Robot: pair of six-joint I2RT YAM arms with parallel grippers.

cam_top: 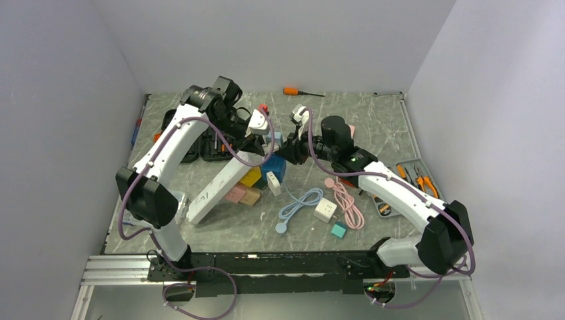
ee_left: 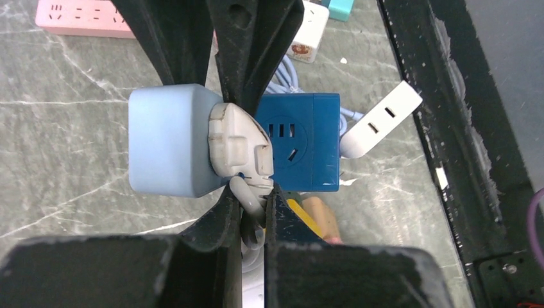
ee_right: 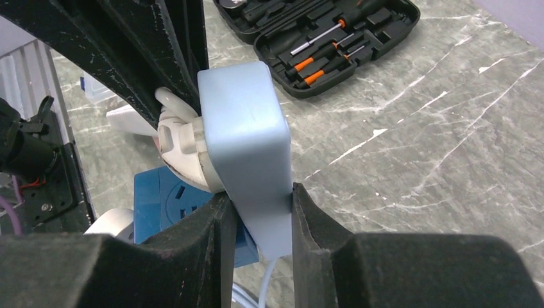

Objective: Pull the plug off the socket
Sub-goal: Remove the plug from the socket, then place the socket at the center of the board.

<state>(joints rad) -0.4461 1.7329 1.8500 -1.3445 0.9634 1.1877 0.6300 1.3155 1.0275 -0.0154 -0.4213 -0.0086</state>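
While one white plug (ee_left: 238, 151) sits in one pale-blue socket (ee_left: 168, 141), both held above table (cam_top: 373, 130), left gripper (ee_left: 252, 204) is clamped tight on plug and right gripper (ee_right: 260, 202) pinches socket sides. One dark-blue cube (ee_left: 301, 141) lies beneath; one tool case (ee_right: 321, 45), two coiled cables (cam_top: 300, 203) nearby.

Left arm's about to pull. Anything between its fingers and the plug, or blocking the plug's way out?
Nothing between them: the left fingers already pinch the white plug, and the right fingers clamp the light blue socket. A dark blue socket cube sits beyond the plug; how close is unclear.
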